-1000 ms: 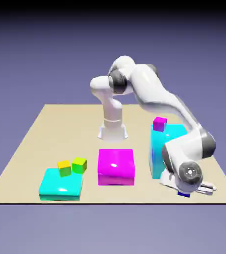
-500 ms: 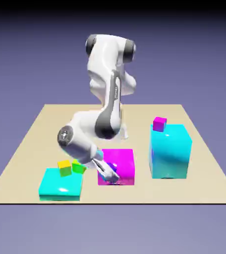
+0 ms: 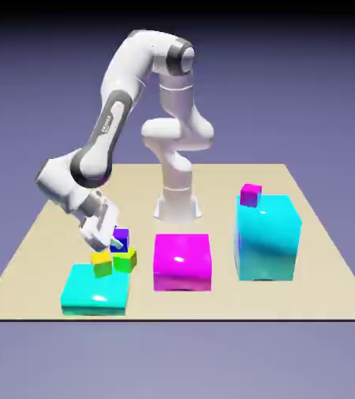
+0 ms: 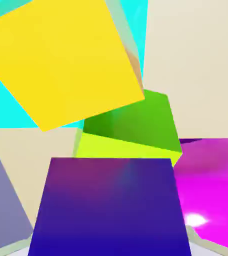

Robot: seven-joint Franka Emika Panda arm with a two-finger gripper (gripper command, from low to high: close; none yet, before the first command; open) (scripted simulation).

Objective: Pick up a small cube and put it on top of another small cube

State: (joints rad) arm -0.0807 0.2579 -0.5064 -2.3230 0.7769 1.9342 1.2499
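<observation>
Two views show this moment. In the exterior view, the white arm bends down toward the flat cyan block (image 3: 95, 288), which lies low near the table's (image 3: 48, 218) front edge. The gripper (image 3: 112, 244) hangs just above the far side of that flat cyan block. The tiny indigo cube (image 3: 121, 235) sits right at the fingertips, and the jaws look pinched on it, just above the small green cube. The yellow cube rests on the far edge of the flat cyan block. A small green cube (image 3: 125, 259) sits just beside the yellow one, toward the exterior view's right. A shiny magenta block (image 3: 182, 262) lies further right of the flat cyan block. A tall cyan block (image 3: 268, 238) stands well apart on that same side, with a tiny magenta-pink cube (image 3: 250, 195) on its top. All the blocks look smooth and glossy, with sharp square edges. The table is plain tan and flat.

In the hand view, the indigo cube (image 4: 108, 207) fills the bottom, big and smooth, and it hides the fingertips. Past it lies the green cube (image 4: 131, 127). The yellow cube (image 4: 61, 57) fills the top left, resting on the flat cyan block (image 4: 3, 107). The magenta block (image 4: 213, 187) shows shiny at the right edge.
</observation>
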